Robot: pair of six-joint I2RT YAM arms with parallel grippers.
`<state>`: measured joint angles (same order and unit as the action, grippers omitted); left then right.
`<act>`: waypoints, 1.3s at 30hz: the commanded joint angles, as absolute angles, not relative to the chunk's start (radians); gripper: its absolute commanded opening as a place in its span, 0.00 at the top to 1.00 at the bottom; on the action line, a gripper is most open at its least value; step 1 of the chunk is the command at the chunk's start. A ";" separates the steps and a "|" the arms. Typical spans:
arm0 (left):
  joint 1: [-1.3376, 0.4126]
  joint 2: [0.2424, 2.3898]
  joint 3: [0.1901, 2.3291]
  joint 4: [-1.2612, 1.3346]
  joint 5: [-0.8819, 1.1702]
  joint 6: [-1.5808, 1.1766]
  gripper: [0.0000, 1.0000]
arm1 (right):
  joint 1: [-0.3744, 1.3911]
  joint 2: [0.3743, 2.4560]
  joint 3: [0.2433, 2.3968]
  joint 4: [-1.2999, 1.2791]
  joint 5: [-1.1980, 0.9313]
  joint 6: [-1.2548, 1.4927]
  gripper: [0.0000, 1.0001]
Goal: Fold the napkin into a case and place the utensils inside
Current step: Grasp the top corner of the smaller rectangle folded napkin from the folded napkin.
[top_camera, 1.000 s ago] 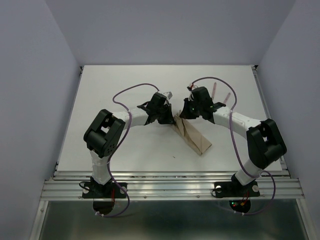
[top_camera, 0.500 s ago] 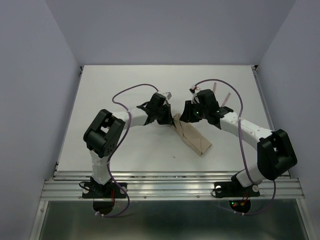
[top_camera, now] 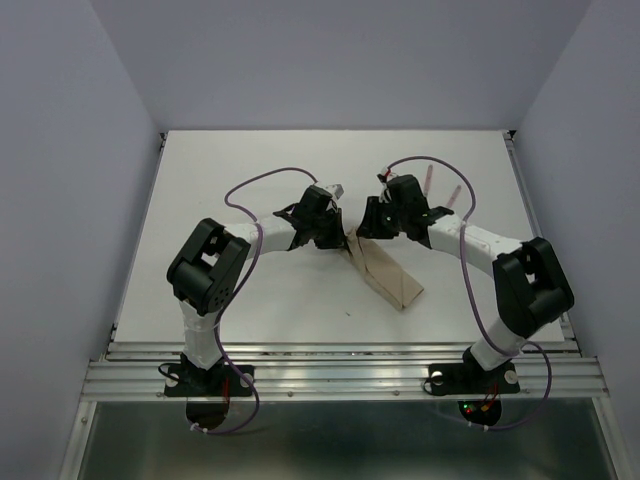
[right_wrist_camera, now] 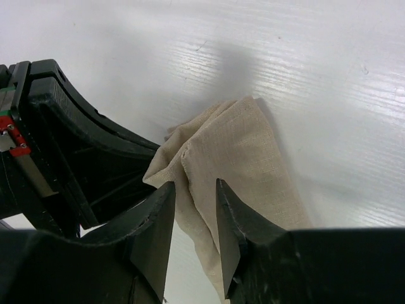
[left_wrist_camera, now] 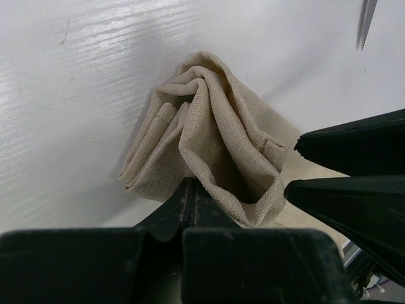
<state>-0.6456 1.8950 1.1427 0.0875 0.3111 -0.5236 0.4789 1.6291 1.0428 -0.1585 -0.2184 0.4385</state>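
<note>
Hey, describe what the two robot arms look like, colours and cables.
The left arm and right arm have white links with bulky black joints. A thin purple cable loops along each. The left tool and right tool have black, wedge-shaped fingers.

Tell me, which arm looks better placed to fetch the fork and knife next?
Right, probably. The right gripper stands open at the case, and the utensils lie just beyond it on that side. The left gripper is shut on the case's end, so it looks busy.

Left gripper and right gripper cover the far end of the case. Utensils sit partly behind right arm; fork and knife indistinguishable.
</note>
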 commanded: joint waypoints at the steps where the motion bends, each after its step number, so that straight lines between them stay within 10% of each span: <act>1: -0.641 1.847 1.140 0.110 0.327 -0.502 1.00 | 0.476 1.643 1.092 -0.084 -0.244 0.456 0.62; 39: -0.643 1.853 1.143 0.110 0.331 -0.502 1.00 | 0.476 1.726 1.074 -0.034 -0.255 0.445 0.76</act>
<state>-0.6456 1.8950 1.1427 0.0875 0.3145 -0.5205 0.4789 1.7138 1.0504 -0.0589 -0.2989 0.4664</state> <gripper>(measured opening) 0.018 0.248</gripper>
